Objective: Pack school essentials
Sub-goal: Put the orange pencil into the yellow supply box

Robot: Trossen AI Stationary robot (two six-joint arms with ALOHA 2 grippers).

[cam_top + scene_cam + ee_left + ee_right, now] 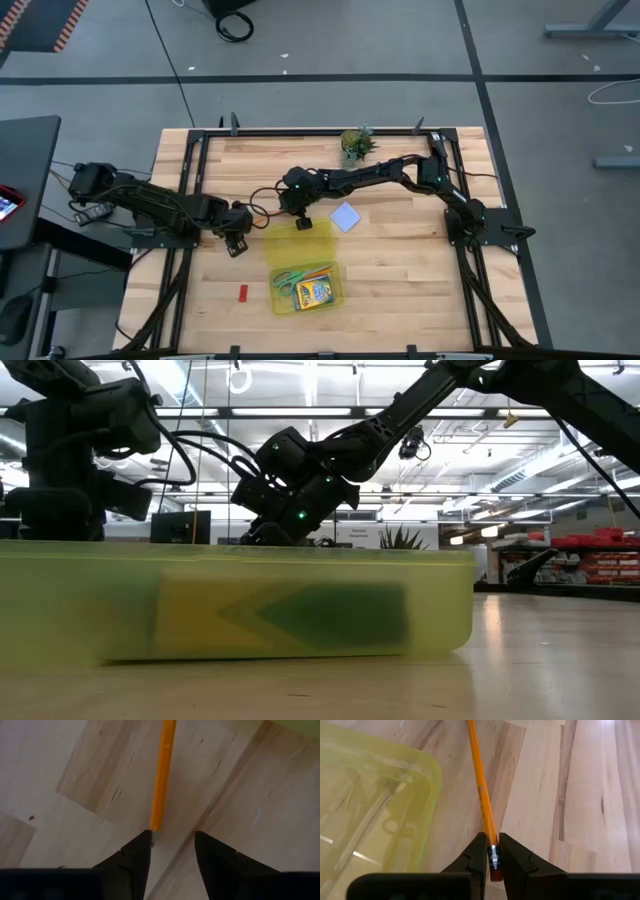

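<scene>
Orange and slim, a pencil (481, 785) with a metal ferrule and a reddish eraser end is clamped between the right tool's (490, 851) dark fingers, which are shut on its eraser end. Its long axis runs from that tool across the wood toward the left tool (172, 842), whose fingers stand apart with the pencil's (161, 775) other end just at one fingertip, apparently let go.

From above, the pencil lies roughly along a 3-to-9 o'clock line near the middle of the worktop (400, 280), between the right tool (302, 222) and the left tool (237, 240).

At 6 o'clock of them sits a translucent yellow rectangular case (337, 287) with rounded corners; inside lie green-handled scissors (290, 280) and a yellow-green crayon box (314, 292). A second translucent yellow tray (427, 775), smooth and glossy, lies beside the right tool.

A pale blue square note pad (345, 216) rests flat at 3 o'clock of the right tool. A tiny red block (242, 292) lies at 9 o'clock of the case.

The worktop is pale butcher-block wood with visible grain and seams, framed in black metal. A small green potted plant (355, 143) stands at its 12 o'clock edge. The floor around is grey with dark tape lines; the level view shows ceiling strip lights and shelving.
</scene>
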